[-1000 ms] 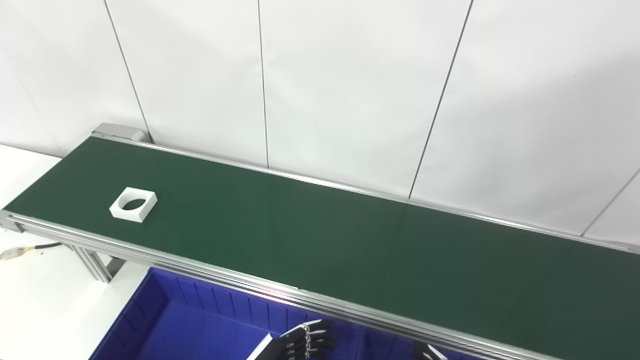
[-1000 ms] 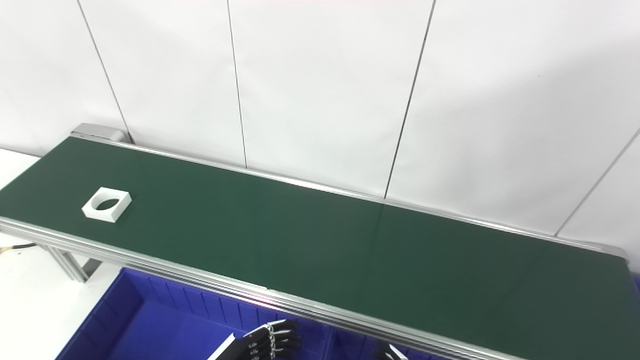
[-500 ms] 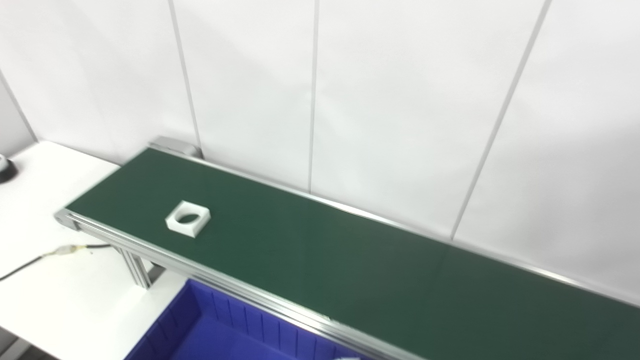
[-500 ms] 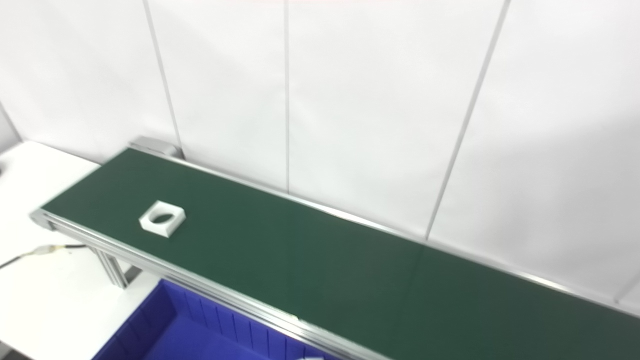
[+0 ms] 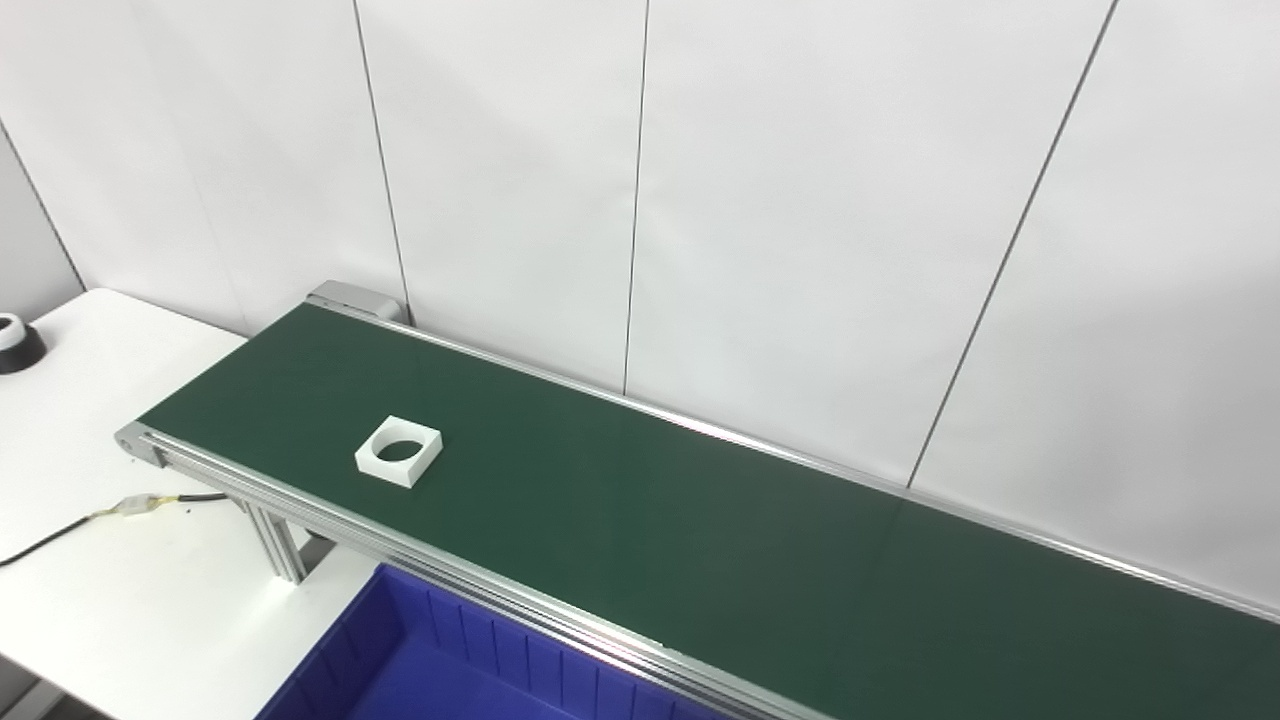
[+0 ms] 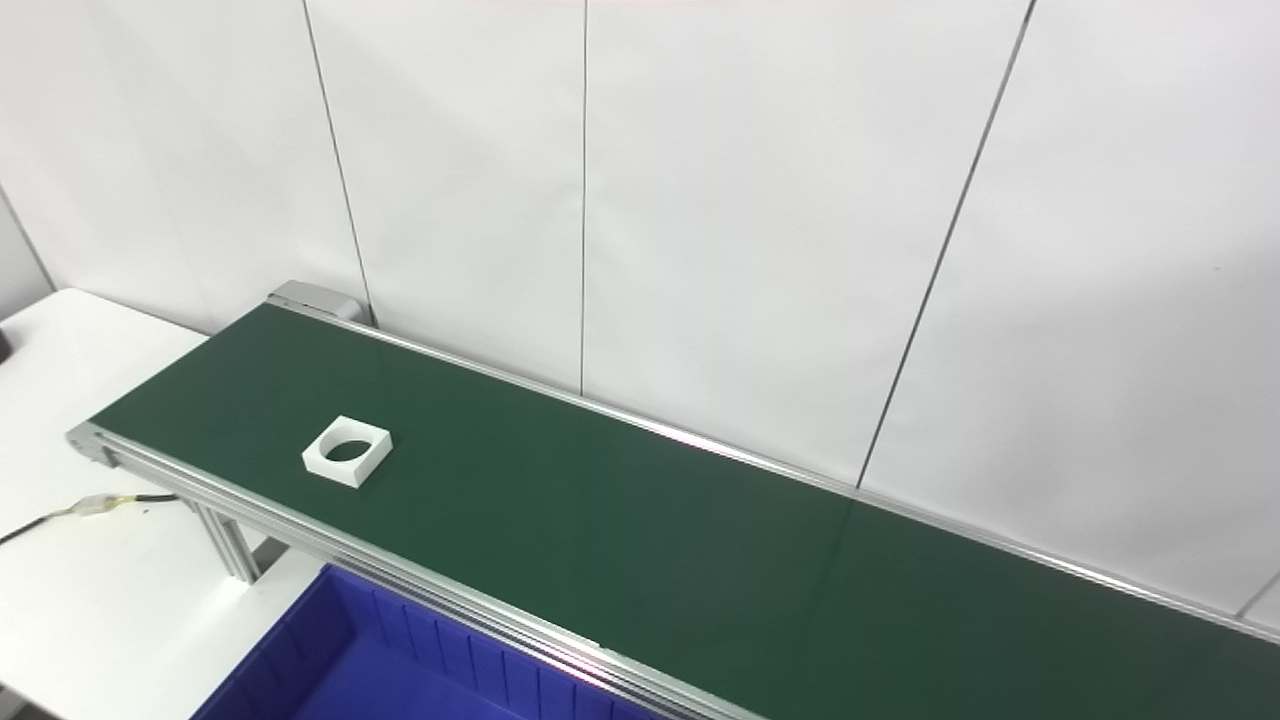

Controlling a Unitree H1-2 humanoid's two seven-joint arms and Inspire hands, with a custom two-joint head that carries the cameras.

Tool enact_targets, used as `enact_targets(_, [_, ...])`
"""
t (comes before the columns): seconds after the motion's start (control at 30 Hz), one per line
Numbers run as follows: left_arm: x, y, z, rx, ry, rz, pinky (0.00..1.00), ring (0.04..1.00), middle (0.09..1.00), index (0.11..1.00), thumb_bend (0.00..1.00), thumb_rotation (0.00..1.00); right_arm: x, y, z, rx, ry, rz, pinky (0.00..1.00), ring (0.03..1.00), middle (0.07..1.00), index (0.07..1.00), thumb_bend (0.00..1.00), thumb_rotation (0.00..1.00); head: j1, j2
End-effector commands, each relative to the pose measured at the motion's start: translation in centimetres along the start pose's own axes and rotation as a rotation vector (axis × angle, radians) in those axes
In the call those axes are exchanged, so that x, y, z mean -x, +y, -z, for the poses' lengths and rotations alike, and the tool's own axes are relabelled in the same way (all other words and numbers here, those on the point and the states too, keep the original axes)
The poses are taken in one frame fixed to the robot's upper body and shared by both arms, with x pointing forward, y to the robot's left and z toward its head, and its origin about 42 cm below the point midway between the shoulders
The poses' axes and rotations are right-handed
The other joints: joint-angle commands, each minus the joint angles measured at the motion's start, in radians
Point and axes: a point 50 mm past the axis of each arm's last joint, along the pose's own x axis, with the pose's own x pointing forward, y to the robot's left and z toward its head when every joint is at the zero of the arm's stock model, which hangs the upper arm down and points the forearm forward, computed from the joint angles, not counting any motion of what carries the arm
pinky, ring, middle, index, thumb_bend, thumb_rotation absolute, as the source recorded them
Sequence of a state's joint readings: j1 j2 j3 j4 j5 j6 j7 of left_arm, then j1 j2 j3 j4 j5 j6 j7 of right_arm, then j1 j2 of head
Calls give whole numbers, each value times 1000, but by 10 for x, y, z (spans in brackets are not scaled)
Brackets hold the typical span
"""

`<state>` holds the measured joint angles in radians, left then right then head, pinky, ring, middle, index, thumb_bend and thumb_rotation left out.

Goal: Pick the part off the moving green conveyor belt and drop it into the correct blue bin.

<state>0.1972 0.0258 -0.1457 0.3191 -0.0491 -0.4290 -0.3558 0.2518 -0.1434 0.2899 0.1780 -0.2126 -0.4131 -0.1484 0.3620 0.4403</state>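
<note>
Currently the white part [image 5: 398, 451] lies flat near the belt's [image 5: 640, 520] left end, apart from the blue bin [image 5: 420, 670] below its near rail; neither hand is in view, so grasp state unknown.

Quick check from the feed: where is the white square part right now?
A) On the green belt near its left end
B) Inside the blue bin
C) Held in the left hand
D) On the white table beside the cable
A: the white square part lies flat on the green belt near its left end; neither hand is in view.
</note>
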Motion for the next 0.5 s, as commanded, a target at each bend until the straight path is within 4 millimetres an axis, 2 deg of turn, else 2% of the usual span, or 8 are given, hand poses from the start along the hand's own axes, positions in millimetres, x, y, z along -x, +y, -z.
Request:
enact_targets(0.0, [-5,2,-16,-35,-84,0,728,769,782,753,913,273,-4,-3,-11,-4,-86,13,612,693,774,832,256,594,3,2])
enact_targets(0.07, [-4,5,-22,-54,-102,-4,708,755,774,747,905,266,-4,-4,-11,-7,-86,13,614,695,775,837,264,601,7,2])
enact_targets(0.3, [0,22,-68,-196,-161,-7,660,722,746,714,905,253,-3,-4,-13,-12,-91,7,618,702,780,843,253,594,6,12])
enact_targets(0.47, [0,37,-101,-266,-222,1,670,728,741,702,915,241,-3,-4,-13,-11,-93,6,616,701,780,843,261,601,3,13])
